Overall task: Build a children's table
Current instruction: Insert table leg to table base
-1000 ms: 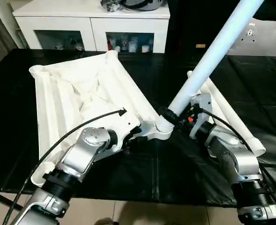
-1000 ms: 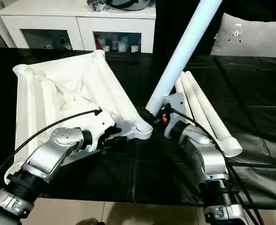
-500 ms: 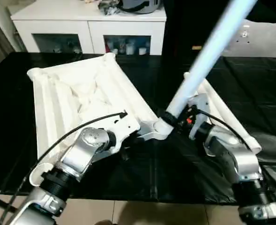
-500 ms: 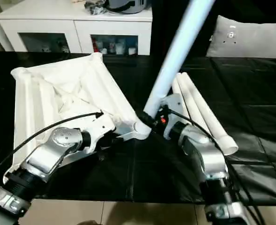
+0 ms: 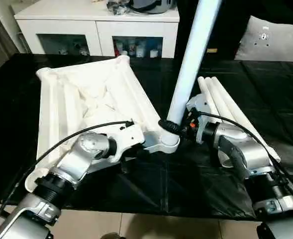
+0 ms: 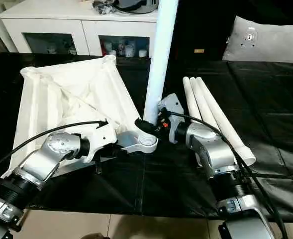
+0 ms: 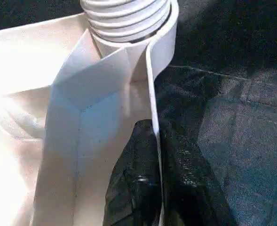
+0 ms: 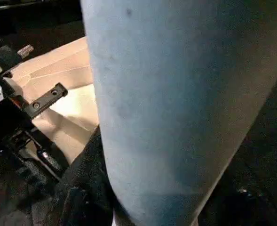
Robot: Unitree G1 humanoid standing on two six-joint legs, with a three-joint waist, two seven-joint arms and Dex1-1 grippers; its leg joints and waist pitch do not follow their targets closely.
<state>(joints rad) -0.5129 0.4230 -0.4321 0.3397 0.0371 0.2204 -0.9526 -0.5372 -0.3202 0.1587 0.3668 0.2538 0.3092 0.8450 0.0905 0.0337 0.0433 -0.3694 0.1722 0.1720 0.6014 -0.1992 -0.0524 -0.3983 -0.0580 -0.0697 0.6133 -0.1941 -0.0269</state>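
The upturned table top (image 5: 86,99) lies ribs-up on the black mat (image 5: 136,184), just in front of the white cabinet (image 5: 96,20). The left gripper (image 5: 136,149) is pinched together on the top's thin rim wall beside the near corner socket (image 5: 167,142). It looks like light, stiff, fairly slick plastic, best held by rim or ribs. The leg (image 5: 188,64) being fitted stands in that socket, threaded end down, its long axis almost upright, leaning slightly right. The right gripper (image 5: 178,127) is clamped around the leg's base, where twisting should be easiest. Right of the socket, three spare legs (image 5: 231,107) lie side by side, running away toward the cabinet.
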